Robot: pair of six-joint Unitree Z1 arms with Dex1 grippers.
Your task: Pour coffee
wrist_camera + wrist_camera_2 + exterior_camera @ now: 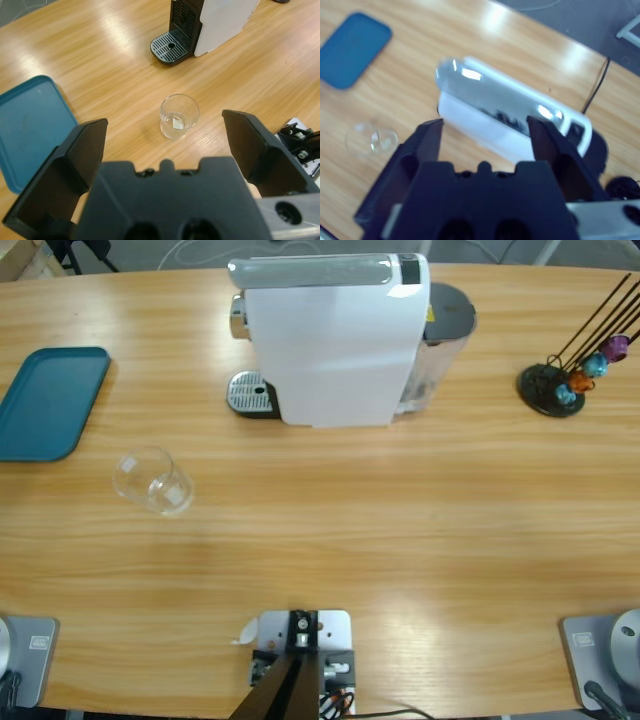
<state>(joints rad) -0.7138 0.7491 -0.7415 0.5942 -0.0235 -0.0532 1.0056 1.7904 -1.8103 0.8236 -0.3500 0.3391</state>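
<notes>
A small clear tumbler [153, 481] stands on the wooden table, left of the white coffee machine [335, 335]. No coffee shows in it or anywhere else. My left gripper [164, 127] is open and held above the table, with the tumbler [179, 116] ahead between its jaws and well apart from them. The right gripper [485, 125] is also open, high over the table, with the coffee machine ahead of it and the tumbler [372, 140] off to its left. Neither gripper shows in the high view.
A teal tray [50, 400] lies at the table's left edge. The machine's round drip grate [250, 395] faces the tumbler's side. A black capsule stand [552, 390] with colourful capsules sits at the far right.
</notes>
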